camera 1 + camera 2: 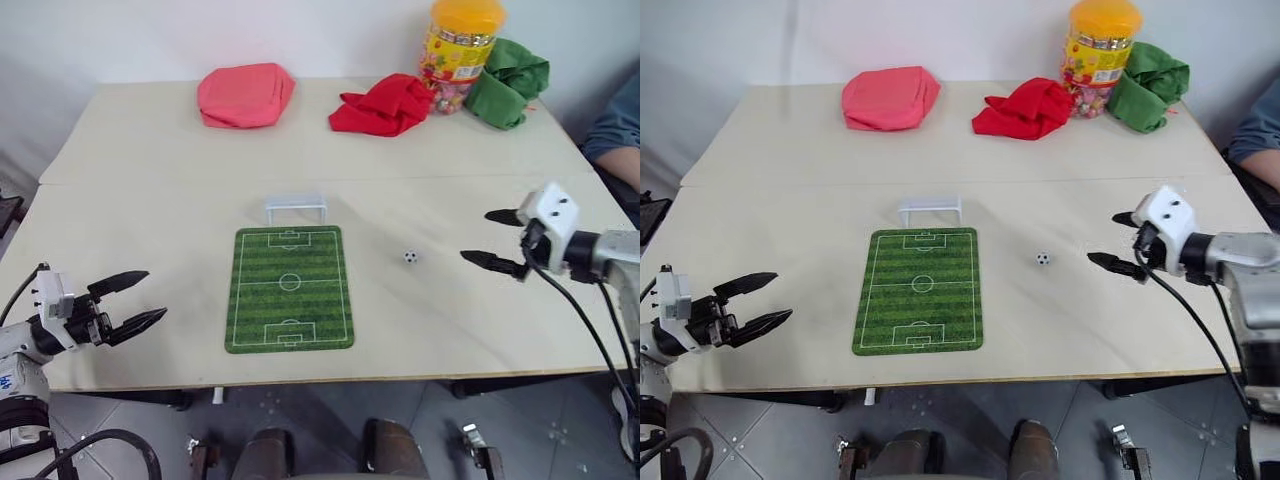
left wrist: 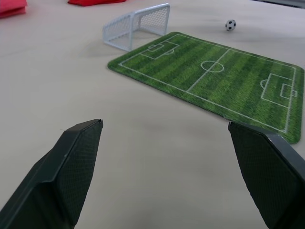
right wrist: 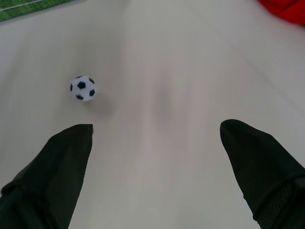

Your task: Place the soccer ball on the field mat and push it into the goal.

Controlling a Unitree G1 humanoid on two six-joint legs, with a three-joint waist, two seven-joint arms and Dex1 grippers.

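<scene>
Soccer ball (image 1: 410, 257) on bare worktop (image 1: 150, 160), beside field mat (image 1: 290, 289) toward right edge. Right tool (image 1: 490, 238) gaping, empty; left tool (image 1: 138, 298) likewise. Centre ball between fingers, pinch gently.

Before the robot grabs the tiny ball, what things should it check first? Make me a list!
1. Tiny white soccer ball with black patches lies free on the bare table, right of the mat: ok.
2. Right gripper is open, empty and aimed toward the ball: ok.
3. Ball sits between the right fingers: not ok, it lies ahead of them and toward one finger.
4. Flat green striped field mat is bare, with room for the ball: ok.
5. Small white plastic goal frame stands upright at the mat's far end: ok.
6. Left gripper is open, off to the mat's left: ok.
</scene>
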